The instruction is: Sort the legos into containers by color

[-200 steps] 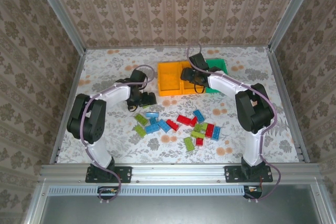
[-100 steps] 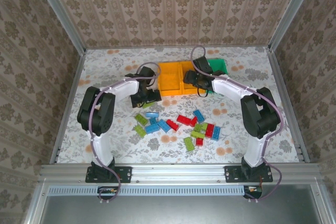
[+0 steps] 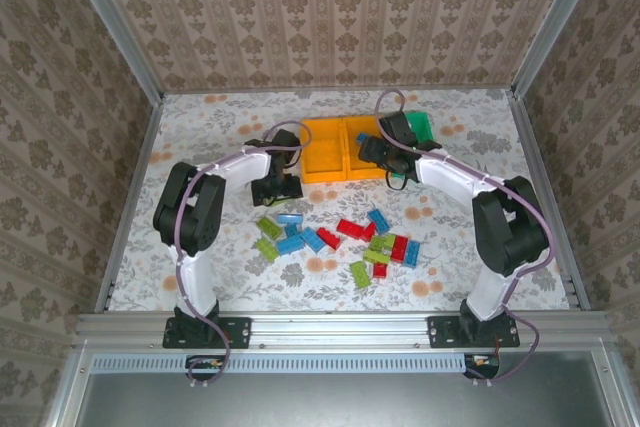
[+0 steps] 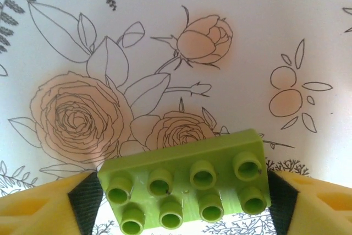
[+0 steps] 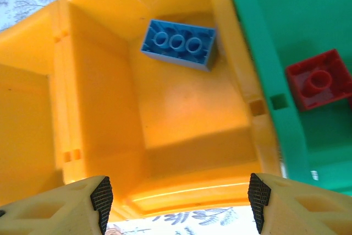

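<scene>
Lime brick (image 4: 187, 182) in left end effector (image 4: 181, 201)

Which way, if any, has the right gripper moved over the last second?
Yes. In the top view the right gripper has shifted rightward along the orange-yellow bins, toward the green bin.
</scene>
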Robot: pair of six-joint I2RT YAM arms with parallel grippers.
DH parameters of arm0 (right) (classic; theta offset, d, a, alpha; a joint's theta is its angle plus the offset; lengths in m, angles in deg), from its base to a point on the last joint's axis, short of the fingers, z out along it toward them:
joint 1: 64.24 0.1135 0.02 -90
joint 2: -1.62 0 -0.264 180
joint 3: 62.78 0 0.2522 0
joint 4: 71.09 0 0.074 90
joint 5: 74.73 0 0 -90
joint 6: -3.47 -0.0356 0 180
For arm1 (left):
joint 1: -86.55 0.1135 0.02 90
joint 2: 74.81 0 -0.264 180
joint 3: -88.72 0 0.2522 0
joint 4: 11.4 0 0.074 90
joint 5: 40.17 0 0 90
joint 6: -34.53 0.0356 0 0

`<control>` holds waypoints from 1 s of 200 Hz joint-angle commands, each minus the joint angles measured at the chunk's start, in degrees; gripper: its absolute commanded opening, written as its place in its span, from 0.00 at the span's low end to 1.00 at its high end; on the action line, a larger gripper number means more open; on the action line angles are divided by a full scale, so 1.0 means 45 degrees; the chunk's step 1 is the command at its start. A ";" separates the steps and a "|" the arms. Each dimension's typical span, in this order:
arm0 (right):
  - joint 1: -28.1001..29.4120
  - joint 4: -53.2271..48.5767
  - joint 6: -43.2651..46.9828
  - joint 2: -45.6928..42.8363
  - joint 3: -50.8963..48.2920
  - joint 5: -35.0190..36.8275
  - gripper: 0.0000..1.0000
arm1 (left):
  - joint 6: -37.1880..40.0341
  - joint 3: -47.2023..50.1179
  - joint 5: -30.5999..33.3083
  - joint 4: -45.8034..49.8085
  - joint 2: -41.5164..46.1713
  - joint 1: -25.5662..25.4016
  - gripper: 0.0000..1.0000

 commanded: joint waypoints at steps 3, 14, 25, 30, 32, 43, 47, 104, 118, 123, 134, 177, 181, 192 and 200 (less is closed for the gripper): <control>-0.0107 0.0164 0.0093 -0.0631 -0.0422 0.0165 0.70 | 0.0580 0.0079 0.0510 0.0537 -0.0344 0.0371 0.74; -0.0108 0.0156 0.0113 -0.0718 -0.0551 0.0214 0.70 | 0.0787 0.0150 0.0679 0.0519 -0.0287 0.0468 0.72; -0.0108 0.0129 0.0147 -0.0814 -0.0647 0.0250 0.70 | 0.1053 0.0201 0.0874 0.0481 -0.0205 0.0501 0.72; -0.0114 0.0093 0.0152 -0.0856 -0.0681 0.0280 0.70 | 0.1189 0.0221 0.0917 0.0452 -0.0169 0.0501 0.72; -0.0109 0.0077 0.0161 -0.0857 -0.0689 0.0282 0.70 | 0.1262 0.0221 0.0927 0.0449 -0.0154 0.0506 0.72; -0.0108 0.0017 0.0169 -0.0920 -0.0740 0.0302 0.70 | 0.1594 0.0219 0.0968 0.0384 -0.0079 0.0504 0.72; -0.0118 0.0008 0.0156 -0.0943 -0.0762 0.0302 0.70 | 0.1728 0.0221 0.0970 0.0354 -0.0061 0.0501 0.72; -0.0109 -0.0228 0.0127 -0.1148 -0.0926 0.0456 0.70 | 0.3418 0.0333 0.0772 0.0310 0.0069 0.0854 0.78; -0.0108 -0.0257 0.0113 -0.1171 -0.0946 0.0487 0.70 | 0.3452 0.0433 0.0746 0.0355 0.0150 0.0868 0.81; -0.0109 -0.0262 0.0113 -0.1186 -0.0946 0.0516 0.70 | 0.3439 0.0487 0.0697 0.0349 0.0213 0.0871 0.82; -0.0109 -0.0255 0.0122 -0.1188 -0.0943 0.0517 0.71 | 0.3315 0.0569 0.0627 0.0334 0.0347 0.0866 0.85; -0.0108 -0.0194 0.0093 -0.1132 -0.0973 0.0446 0.71 | 0.1612 0.0495 0.0170 0.0619 0.0596 0.0860 0.88; -0.0108 -0.0188 0.0086 -0.1127 -0.0996 0.0438 0.71 | 0.1430 0.0495 0.0105 0.0602 0.0580 0.0875 0.89; -0.0109 -0.0105 0.0093 -0.1148 -0.1079 0.0434 0.71 | 0.0970 0.0494 -0.0167 0.0487 0.0489 0.0883 0.89; -0.0108 -0.0031 0.0083 -0.1163 -0.1153 0.0438 0.71 | 0.0711 0.0476 -0.0286 0.0428 0.0405 0.0882 0.90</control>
